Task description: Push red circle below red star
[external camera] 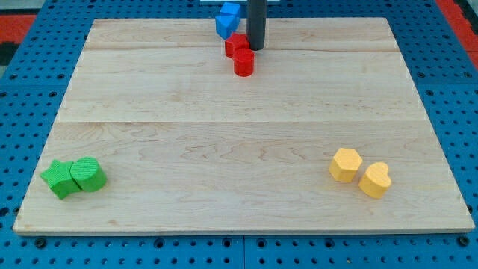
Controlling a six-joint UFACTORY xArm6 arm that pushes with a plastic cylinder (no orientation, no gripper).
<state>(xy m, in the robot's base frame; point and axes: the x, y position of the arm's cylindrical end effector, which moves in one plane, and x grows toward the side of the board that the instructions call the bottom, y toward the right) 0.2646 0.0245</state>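
The red circle [243, 62] sits near the view's top centre of the wooden board [239, 142]. The red star [236, 44] lies just above it, touching it. My tip [255, 48] stands at the right side of the red star, just above and to the right of the red circle. The rod rises out of the view's top.
Blue blocks [227, 20] sit above the red star at the board's top edge. A green star [57, 178] and a green block [88, 174] lie at the bottom left. A yellow hexagon-like block [346, 164] and a yellow heart [375, 179] lie at the bottom right.
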